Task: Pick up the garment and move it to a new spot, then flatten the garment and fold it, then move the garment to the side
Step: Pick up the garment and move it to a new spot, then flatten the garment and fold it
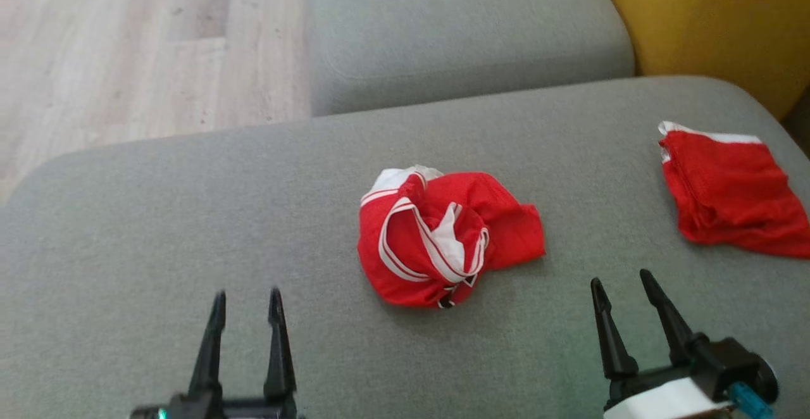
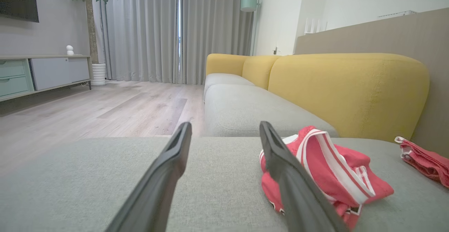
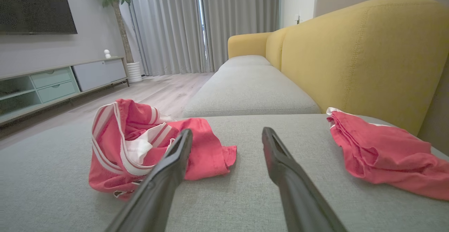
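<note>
A crumpled red garment with white stripes [image 1: 443, 235] lies bunched on the grey sofa seat [image 1: 190, 216]; it also shows as the garment [image 2: 329, 169] in the left wrist view and the garment [image 3: 140, 144] in the right wrist view. My left gripper [image 1: 247, 302] is open, low at the front left, well clear of the garment. My right gripper [image 1: 623, 283] is open at the front right, with nothing between its fingers. In their own wrist views the left gripper [image 2: 224, 128] and right gripper [image 3: 228, 134] both stand with jaws spread above the cushion.
A second red cloth, folded [image 1: 728, 191], lies at the seat's far right, also seen as the cloth [image 3: 382, 151]. A yellow backrest [image 1: 715, 20] rises behind it. Another grey cushion [image 1: 462, 33] lies beyond, with wooden floor [image 1: 126, 52] to the left.
</note>
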You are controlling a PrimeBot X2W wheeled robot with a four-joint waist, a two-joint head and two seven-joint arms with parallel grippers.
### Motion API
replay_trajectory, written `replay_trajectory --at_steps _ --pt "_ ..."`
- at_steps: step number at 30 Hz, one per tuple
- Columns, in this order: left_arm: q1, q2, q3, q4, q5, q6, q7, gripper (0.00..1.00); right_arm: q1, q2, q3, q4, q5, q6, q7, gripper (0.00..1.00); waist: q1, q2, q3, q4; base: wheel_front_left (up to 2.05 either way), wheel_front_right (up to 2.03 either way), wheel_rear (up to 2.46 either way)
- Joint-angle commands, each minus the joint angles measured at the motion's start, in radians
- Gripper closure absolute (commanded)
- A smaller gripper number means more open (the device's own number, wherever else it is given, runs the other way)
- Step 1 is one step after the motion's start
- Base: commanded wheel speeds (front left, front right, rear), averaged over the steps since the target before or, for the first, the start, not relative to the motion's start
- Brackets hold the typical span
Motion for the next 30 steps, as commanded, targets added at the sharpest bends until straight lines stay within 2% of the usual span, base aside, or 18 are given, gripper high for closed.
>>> replay_trajectory --at_steps 1,5,10,30 --pt "-0.014 -0.002 0.026 -0.045 0.016 0.008 -0.009 0.00 -0.021 0.000 0.014 -0.025 0.008 0.007 -0.006 0.00 0.0003 -0.0001 -0.020 0.018 0.00 0.00 0.00" --pt "0.056 -0.002 0.019 -0.054 0.030 0.004 -0.009 0.00 0.008 0.007 0.006 -0.012 0.006 0.007 -0.006 0.00 0.0003 -0.0001 -0.045 0.033 0.00 0.00 0.00" --pt "0.102 -0.002 0.014 -0.034 -0.005 0.007 -0.009 0.00 0.031 0.012 0.004 -0.002 0.005 0.007 -0.006 0.00 0.0003 -0.0001 -0.066 0.041 0.00 0.00 0.00" --pt "0.112 -0.002 -0.002 -0.013 -0.023 0.018 -0.010 0.00 0.048 0.012 0.007 -0.005 0.001 0.007 -0.006 0.00 0.0003 -0.0001 -0.088 0.055 0.00 0.00 0.00"
